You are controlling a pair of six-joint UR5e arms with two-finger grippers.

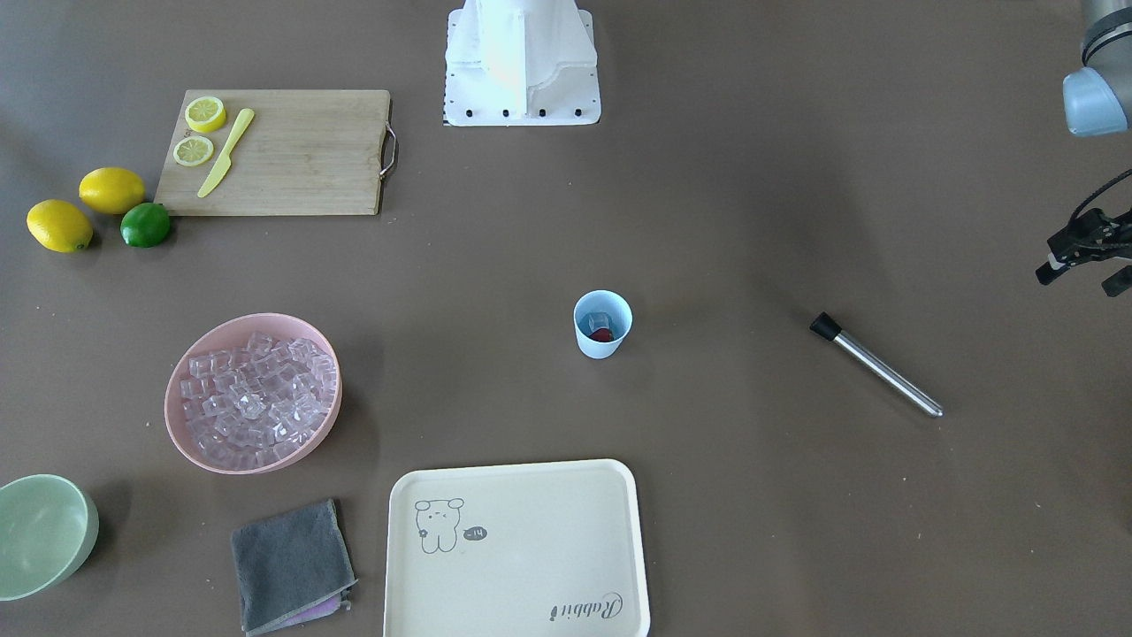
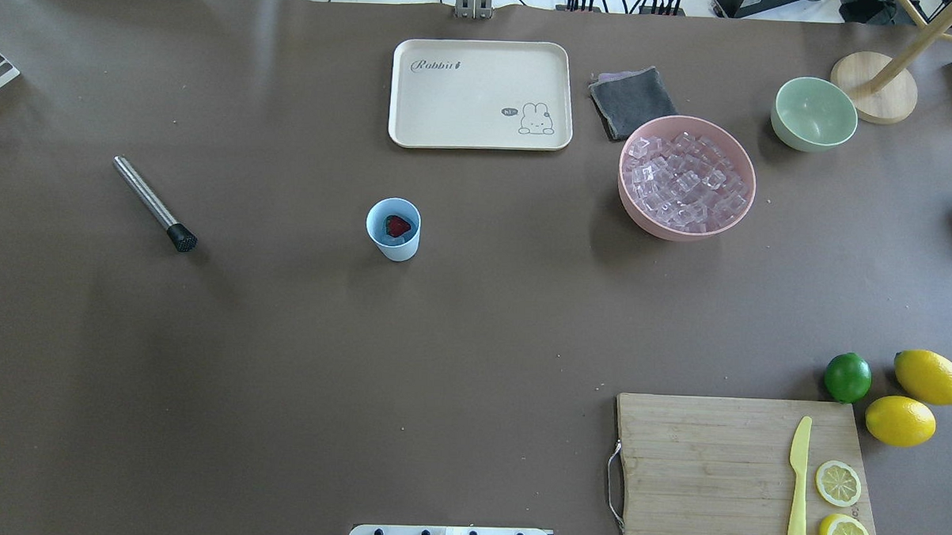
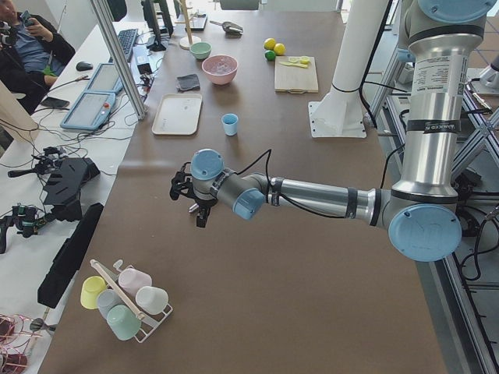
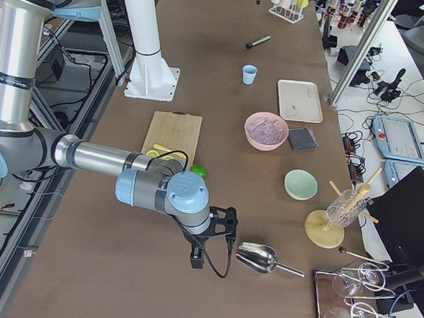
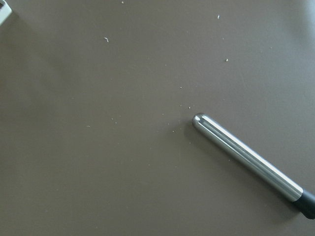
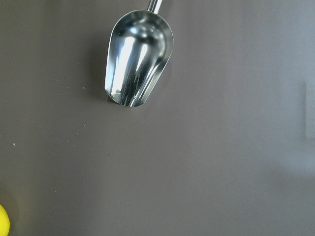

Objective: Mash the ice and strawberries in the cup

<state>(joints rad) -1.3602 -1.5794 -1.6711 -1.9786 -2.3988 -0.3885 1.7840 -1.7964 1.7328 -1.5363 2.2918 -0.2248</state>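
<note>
The cup stands upright mid-table, with the strawberry and ice inside it; more ice is heaped in the pink bowl. The left gripper, fingers seemingly spread and nothing held, is positioned near the steel muddler. For the right gripper, the fingers are open.

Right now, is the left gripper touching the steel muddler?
Apart. Front-facing view: left gripper hangs at the frame's edge, a wide gap from the muddler lying flat.

Robotics lab: teach pendants, aluminium framing
</note>
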